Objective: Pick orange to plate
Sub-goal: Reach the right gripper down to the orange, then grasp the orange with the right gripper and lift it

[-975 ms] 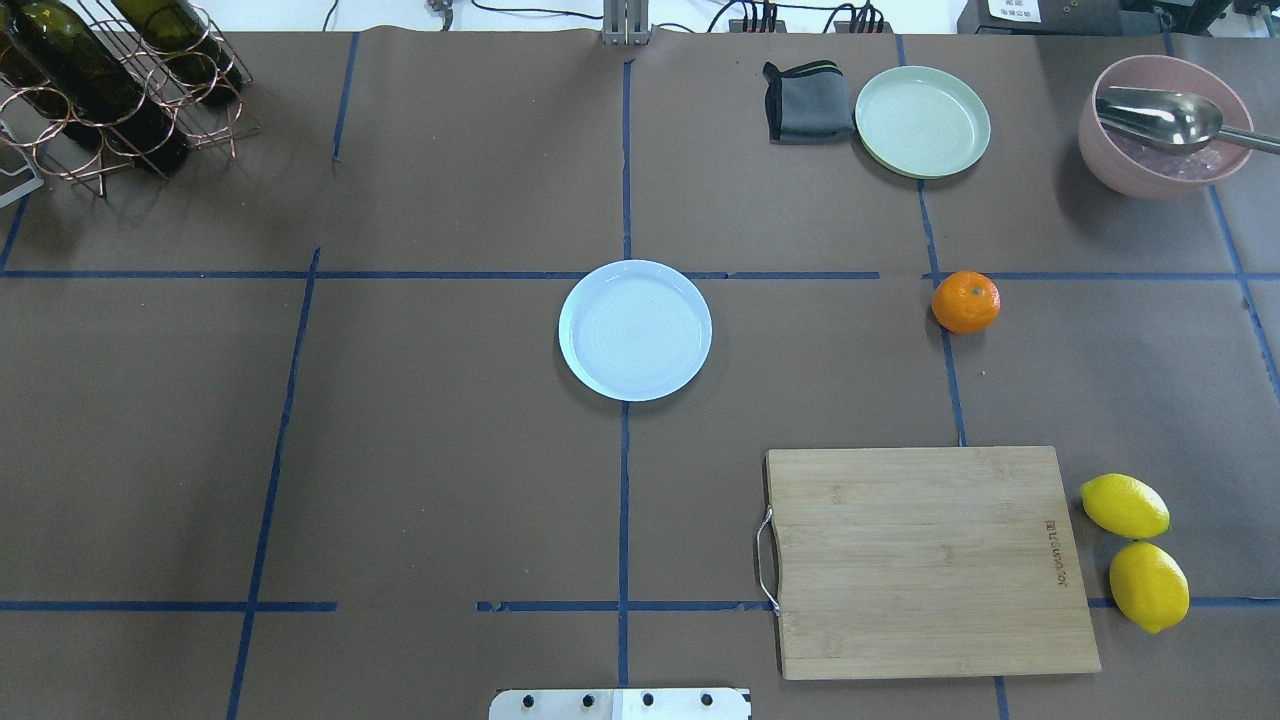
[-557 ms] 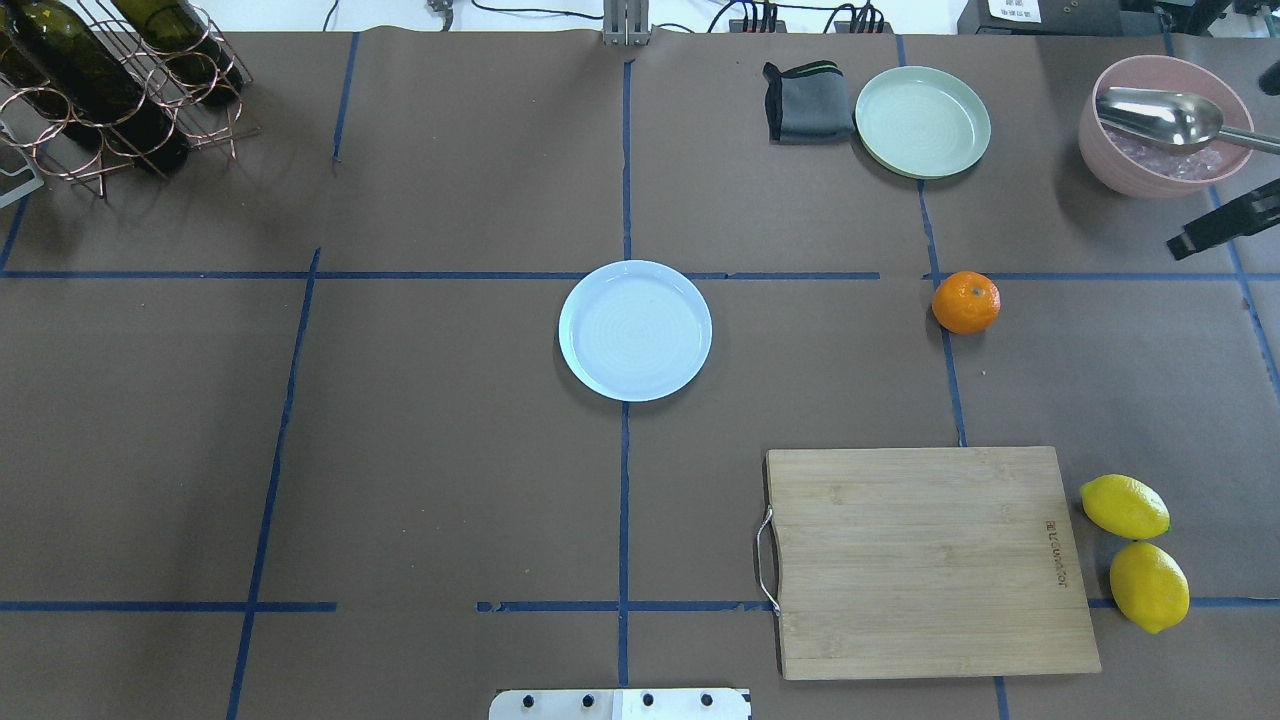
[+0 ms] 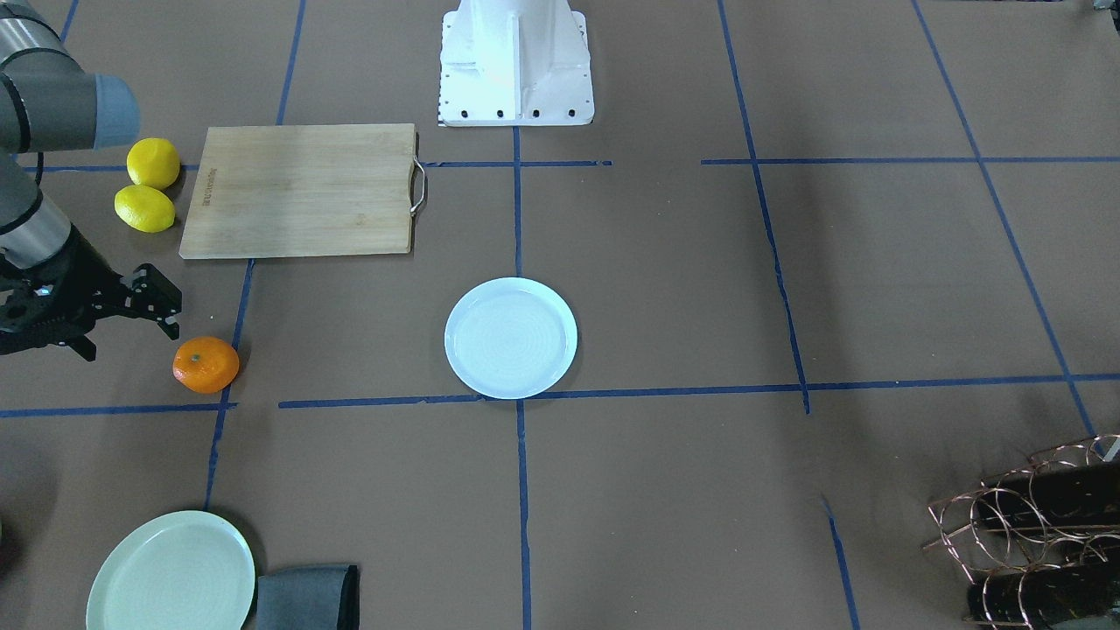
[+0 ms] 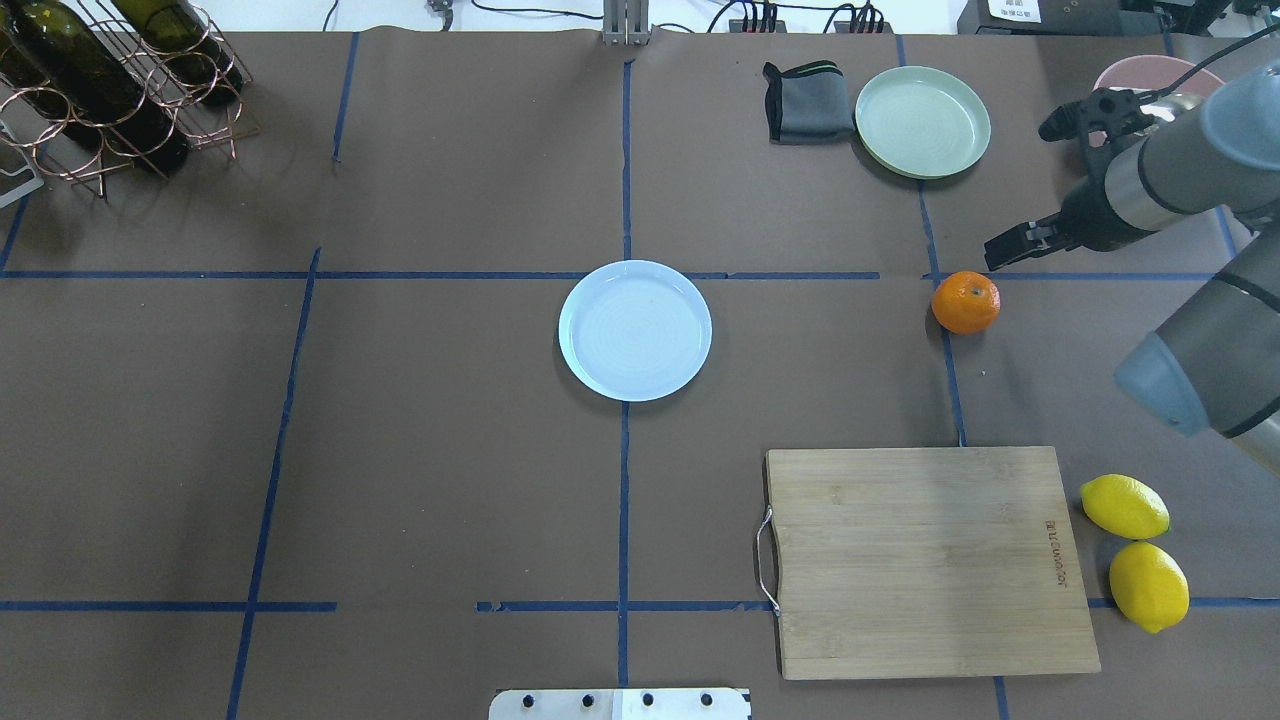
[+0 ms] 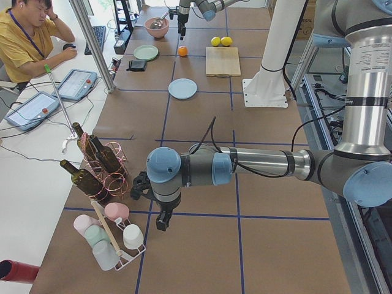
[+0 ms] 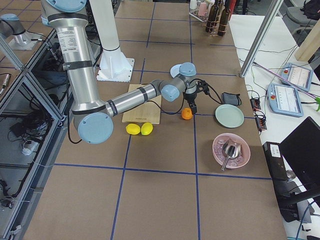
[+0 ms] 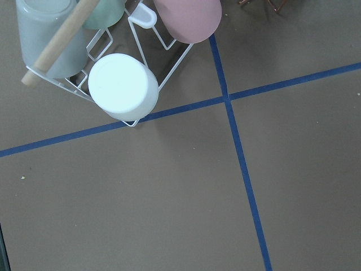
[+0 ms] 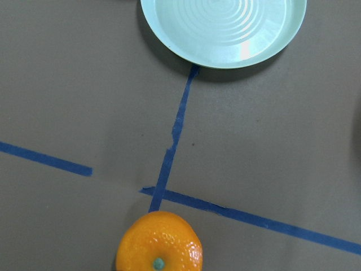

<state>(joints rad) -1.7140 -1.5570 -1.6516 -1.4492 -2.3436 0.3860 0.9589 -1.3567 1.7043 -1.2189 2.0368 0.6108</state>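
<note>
R arm bent over the orange w/ jaws spread; L arm out at the other end, jaws unreadable.

The right gripper (image 3: 129,339) hung off a bent wrist, its forearm extending in from the overhead view's right edge, past the pink bowl (image 4: 1140,68). Jaws were apart w/ nothing btwn them, the nearer jaw just beside the orange (image 4: 965,302), no contact visible. The orange sat on the tabletop (image 4: 400,450) on a blue tape line, btwn the mint-green plate (image 4: 922,120) and the cutting board (image 4: 930,560), well apart from the plate (image 4: 635,330) at centre. The L arm lay low and roughly level, wrist turned down, left gripper (image 5: 160,222) pointing at the tabletop near the cup rack (image 5: 110,236); couldn't tell if its jaws were open or closed.
</note>
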